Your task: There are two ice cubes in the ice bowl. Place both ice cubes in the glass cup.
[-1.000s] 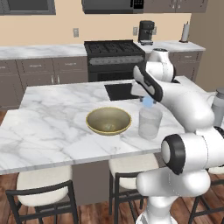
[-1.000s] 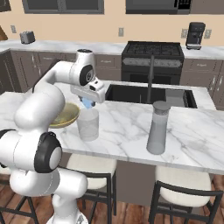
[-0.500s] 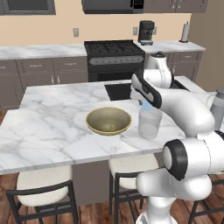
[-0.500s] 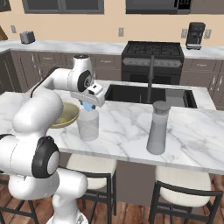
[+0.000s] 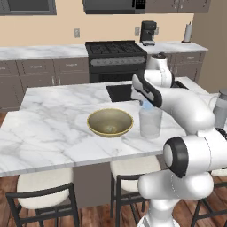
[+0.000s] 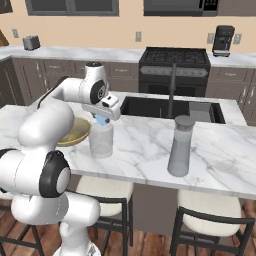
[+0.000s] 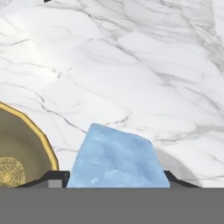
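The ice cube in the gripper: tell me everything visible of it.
The ice cube is a translucent pale-blue block with a frosty, mottled face and slightly uneven edges. It sits clamped between the gripper's dark fingertips, at the rim of the glass cup on the marble counter, beside the ice bowl. It looks whole, and besides the fingers it touches the cup's rim.

White marble table (image 5: 53,128): black sink (image 6: 165,107) with dark faucet (image 6: 172,90) set in far side; grey lidded jug (image 6: 180,146) nearer front edge. Black stove (image 5: 116,60), coffee maker (image 5: 148,33) behind; cream stools (image 6: 207,217) in front.
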You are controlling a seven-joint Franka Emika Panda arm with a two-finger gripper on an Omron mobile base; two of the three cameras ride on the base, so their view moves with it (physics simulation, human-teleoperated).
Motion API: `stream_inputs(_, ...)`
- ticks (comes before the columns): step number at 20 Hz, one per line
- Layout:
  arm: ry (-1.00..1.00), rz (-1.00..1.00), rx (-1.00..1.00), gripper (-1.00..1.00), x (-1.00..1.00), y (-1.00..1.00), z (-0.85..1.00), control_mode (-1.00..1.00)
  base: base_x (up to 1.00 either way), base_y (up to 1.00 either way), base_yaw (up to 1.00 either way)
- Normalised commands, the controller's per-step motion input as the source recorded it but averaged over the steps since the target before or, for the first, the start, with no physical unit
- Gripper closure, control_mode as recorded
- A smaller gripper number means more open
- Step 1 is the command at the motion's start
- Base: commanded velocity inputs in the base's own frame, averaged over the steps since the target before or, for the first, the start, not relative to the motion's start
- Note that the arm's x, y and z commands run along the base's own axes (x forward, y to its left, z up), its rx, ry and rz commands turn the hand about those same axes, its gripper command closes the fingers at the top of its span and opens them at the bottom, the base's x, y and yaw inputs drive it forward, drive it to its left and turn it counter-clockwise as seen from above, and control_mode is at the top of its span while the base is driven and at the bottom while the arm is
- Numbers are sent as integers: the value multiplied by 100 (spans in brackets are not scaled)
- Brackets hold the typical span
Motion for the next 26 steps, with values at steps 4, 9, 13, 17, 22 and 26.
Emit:
stream_inputs(4, 0, 0, 0, 100, -80, -2, -12, -100, 0, 0, 0)
stream_inputs(9, -6, 0, 0, 100, -30, 0, 0, -100, 0, 0, 0)
stream_inputs(13, -3, 0, 0, 100, 0, 0, 1, -100, 0, 0, 0)
stream_inputs(17, -2, 0, 0, 100, 3, -1, 0, -100, 0, 0, 0)
stream_inputs(22, 0, 0, 0, 100, -1, -1, 0, -100, 0, 0, 0)
stream_inputs(26, 0, 0, 0, -100, 0, 0, 0, -100, 0, 0, 0)
